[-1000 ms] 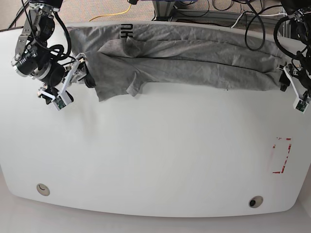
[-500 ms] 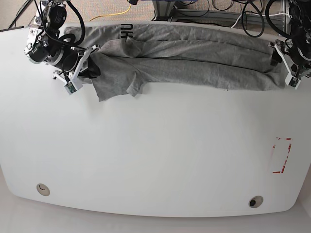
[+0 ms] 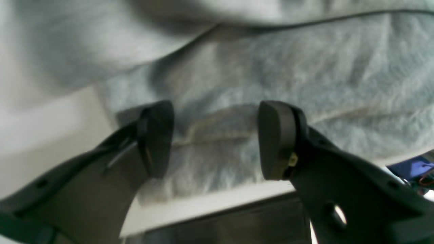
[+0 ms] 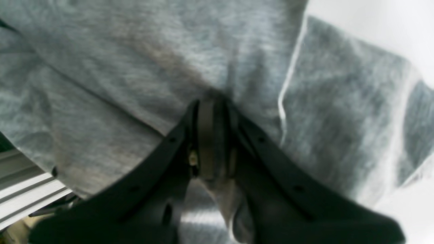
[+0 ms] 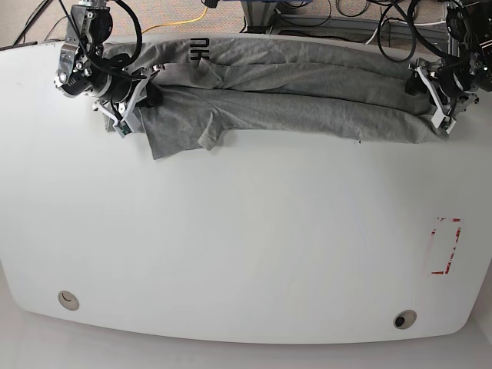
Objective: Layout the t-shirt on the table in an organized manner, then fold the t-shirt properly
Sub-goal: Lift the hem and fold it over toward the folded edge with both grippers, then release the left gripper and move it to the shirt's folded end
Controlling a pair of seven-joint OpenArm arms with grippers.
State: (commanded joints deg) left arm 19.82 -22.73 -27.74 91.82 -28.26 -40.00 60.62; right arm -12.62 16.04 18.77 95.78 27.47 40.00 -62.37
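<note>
Two grippers sit at opposite ends of the t-shirt point(image 5: 292, 96), which lies bunched in a long band along the far edge of the bench point(image 5: 246, 246). Right gripper point(image 4: 212, 135), scene left: fingers pinched tight on a fold of grey fabric. Left gripper point(image 3: 215, 139), scene right: fingers spread wide over the hem, holding nothing.

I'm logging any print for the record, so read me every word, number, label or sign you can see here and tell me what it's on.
Dark block lettering on the t-shirt, near the table's far edge at: rotated and cut off by a fold, too partial to read for sure.
Red-taped rectangle on the table: a mark only, no text.
Both wrist views: blurred grey cloth, no text.
</note>
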